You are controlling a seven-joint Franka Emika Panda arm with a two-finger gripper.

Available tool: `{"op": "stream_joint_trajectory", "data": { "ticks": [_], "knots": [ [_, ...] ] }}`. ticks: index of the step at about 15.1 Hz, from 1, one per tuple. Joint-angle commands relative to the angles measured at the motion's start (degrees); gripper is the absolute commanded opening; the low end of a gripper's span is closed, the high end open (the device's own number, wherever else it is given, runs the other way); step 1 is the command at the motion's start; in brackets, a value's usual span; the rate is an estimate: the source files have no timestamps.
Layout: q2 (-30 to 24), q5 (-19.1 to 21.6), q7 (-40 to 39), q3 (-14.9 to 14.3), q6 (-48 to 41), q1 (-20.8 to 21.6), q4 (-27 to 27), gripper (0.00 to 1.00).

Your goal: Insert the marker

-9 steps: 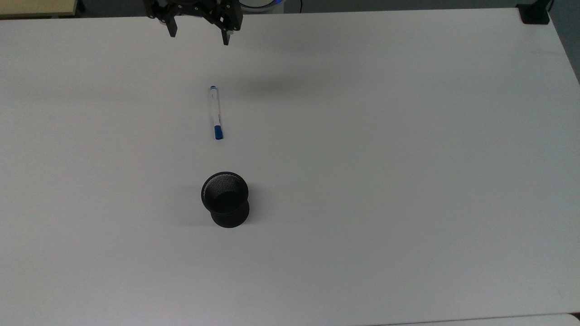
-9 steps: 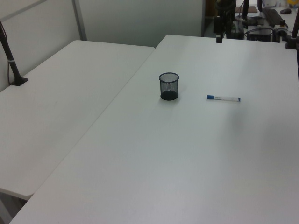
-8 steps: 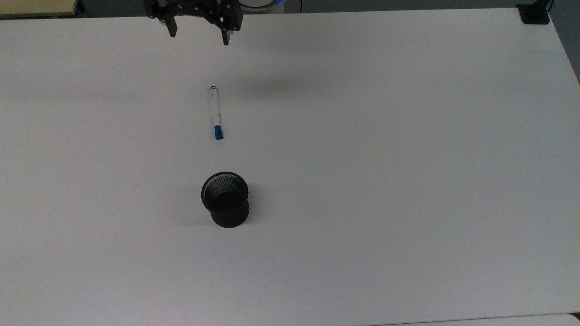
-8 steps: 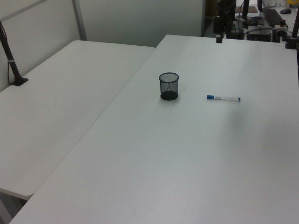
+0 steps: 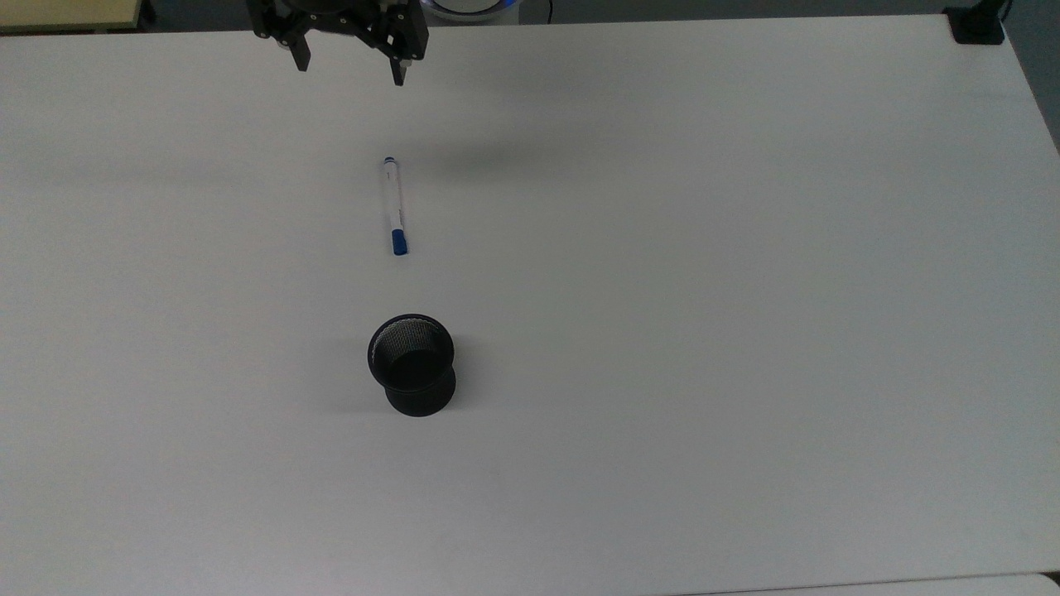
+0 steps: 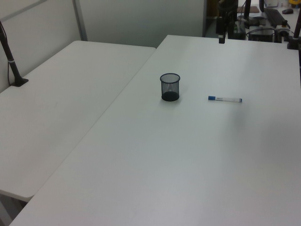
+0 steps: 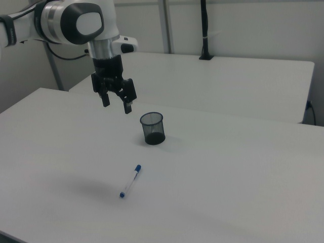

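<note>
The pincer (image 5: 346, 73) hangs spread open and empty above the counter (image 5: 745, 248). The marker (image 5: 395, 205) lies flat on the counter, below the pincer and well apart in the top view, between it and the mesh cup (image 5: 411, 364).

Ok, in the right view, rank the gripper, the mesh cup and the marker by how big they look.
1. Gripper, though it hangs above the table and may sit nearer the camera.
2. Mesh cup and marker: too alike to rank; the cup is wider, the marker slimmer.
</note>
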Motion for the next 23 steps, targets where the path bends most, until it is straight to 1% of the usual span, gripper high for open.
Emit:
{"op": "stream_joint_trajectory", "data": {
  "ticks": [1,3,5,6,8,9,11,13,15,17,18,20,23],
  "knots": [
    [-0.2,0.4,-1.6,-0.6,-0.8,0.6,0.1,1.00],
    [0.5,1.2,-1.6,-0.7,1.5,0.4,0.1,1.00],
    [2.2,2.5,-1.5,-0.8,4.5,0.4,0.3,1.00],
    [3.2,2.6,-1.6,-0.7,4.7,0.5,0.7,1.00],
    [6.0,2.6,-2.4,-0.7,5.2,0.7,0.9,1.00],
    [7.5,2.6,-2.6,-0.7,6.4,0.8,0.9,1.00],
    [10.8,2.5,-2.6,-0.7,8.6,2.3,0.9,0.98],
    [13.5,2.2,-2.9,-0.7,12.0,2.4,0.8,0.97],
    [16.2,1.8,-5.3,-0.7,13.9,2.8,0.6,0.94],
    [17.8,1.8,-9.9,-0.8,14.2,3.1,0.2,0.89],
    [18.4,1.7,-12.1,-1.2,14.2,3.5,0.0,0.86],
    [19.1,1.7,-16.2,-2.5,14.3,5.0,-1.4,0.82],
    [20.5,1.4,-17.7,-2.7,15.6,5.4,-2.5,0.79]
  ]
}}
